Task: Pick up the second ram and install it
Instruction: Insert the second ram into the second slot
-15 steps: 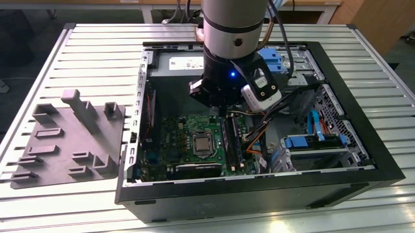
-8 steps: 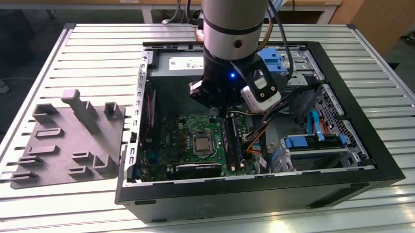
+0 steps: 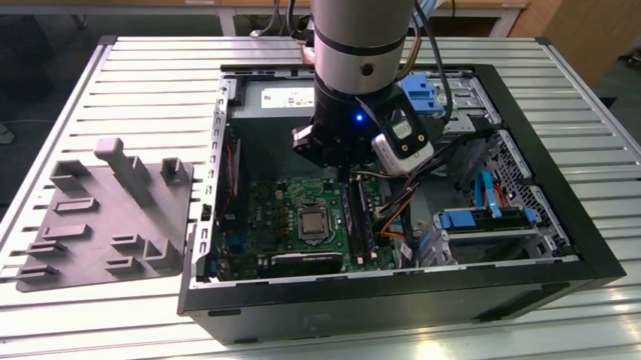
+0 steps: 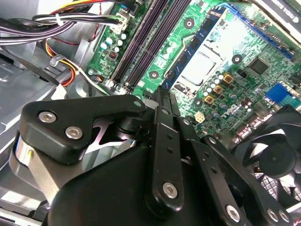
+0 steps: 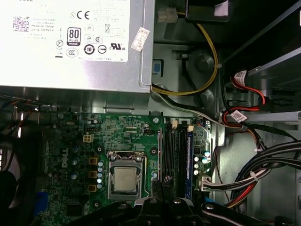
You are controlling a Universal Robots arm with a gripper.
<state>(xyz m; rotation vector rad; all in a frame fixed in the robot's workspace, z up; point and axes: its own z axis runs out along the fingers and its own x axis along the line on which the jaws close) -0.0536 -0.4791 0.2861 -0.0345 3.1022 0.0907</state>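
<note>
Open case (image 3: 401, 300) on desk (image 3: 150, 67), tray (image 3: 100, 225) at the exterior view's left of it; motherboard (image 3: 270, 210) inside, pincer (image 4: 164, 95) above its slots (image 4: 141, 47).

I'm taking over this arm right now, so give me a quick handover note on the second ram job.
Gripper: low inside the open case, right above the memory slots beside the processor socket.
Second ram: I cannot tell whether it is held or seated in a slot.
Grey holder tray: on the table outside the case, at the exterior view's left.
Done: arm brought to the slots.
Left: seating unconfirmed, so check it.
</note>
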